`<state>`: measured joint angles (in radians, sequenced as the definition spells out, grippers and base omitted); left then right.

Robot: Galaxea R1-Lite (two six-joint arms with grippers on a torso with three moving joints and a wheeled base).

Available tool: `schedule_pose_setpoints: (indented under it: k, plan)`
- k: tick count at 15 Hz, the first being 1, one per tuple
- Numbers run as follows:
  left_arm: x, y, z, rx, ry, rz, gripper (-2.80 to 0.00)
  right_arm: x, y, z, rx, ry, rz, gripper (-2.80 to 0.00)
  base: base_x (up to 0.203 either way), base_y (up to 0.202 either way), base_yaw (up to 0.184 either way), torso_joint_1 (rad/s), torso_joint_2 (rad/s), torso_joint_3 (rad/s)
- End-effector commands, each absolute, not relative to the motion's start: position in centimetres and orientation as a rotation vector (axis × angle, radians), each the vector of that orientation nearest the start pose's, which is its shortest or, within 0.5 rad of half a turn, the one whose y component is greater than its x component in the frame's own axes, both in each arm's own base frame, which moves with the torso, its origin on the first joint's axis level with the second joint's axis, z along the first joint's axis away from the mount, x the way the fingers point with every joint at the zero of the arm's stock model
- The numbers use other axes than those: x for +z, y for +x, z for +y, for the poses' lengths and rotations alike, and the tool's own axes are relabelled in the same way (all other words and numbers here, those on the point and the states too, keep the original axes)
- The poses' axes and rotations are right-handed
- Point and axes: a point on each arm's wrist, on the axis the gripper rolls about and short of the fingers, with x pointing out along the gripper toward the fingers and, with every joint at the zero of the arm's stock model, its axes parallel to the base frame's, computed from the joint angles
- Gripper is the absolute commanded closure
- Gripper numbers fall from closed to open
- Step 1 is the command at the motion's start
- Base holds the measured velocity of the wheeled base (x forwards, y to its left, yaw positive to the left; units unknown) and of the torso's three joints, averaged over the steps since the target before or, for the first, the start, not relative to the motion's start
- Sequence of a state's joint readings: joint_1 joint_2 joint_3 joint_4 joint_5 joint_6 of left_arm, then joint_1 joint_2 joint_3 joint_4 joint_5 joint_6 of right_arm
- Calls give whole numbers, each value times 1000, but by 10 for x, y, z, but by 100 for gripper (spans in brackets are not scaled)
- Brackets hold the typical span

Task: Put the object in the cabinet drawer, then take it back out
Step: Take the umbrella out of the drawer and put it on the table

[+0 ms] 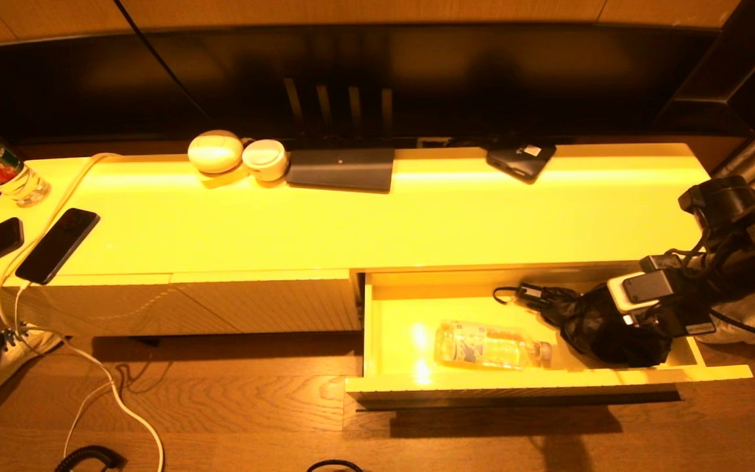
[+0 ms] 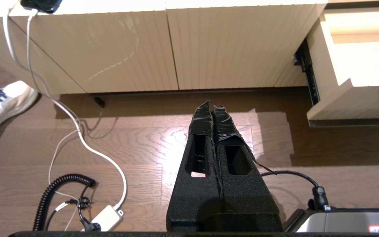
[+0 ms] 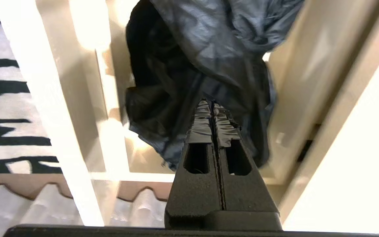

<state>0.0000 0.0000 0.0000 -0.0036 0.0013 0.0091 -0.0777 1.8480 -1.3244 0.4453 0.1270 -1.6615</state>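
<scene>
- drawer [image 1: 548, 379] pulled open, on the right. black bag [image 1: 603, 328] bunched up at its right end, bottle [image 1: 489, 345] lying flat just left of the bag.
- right gripper [image 3: 213, 107]?
- closed tight, tips right at the bag's cloth. can't tell if any cloth is pinched.
- best way to lift the bag out?
- probably open wide first, push into a thick fold, squeeze, then go straight up, clear of the near rim. mind the bottle.
- left gripper [image 2: 213, 108]?
- closed too, parked low over the floor, left of the drawer.
</scene>
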Motion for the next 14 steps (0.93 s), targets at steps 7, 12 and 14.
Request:
schedule_pose_setpoints:
  k: [7,12,14]
  plan:
    - [76,-23,0,2,9,-3,0,173,329,-23,846,-1425,694,-280,0,0,0,0,0,0]
    - [75,-23,0,2,9,-2,0,154,346,-22,888,-1402,728,-280,0,0,0,0,0,0]
    - [76,-23,0,2,9,-3,0,150,353,-22,893,-1400,734,-280,0,0,0,0,0,0]
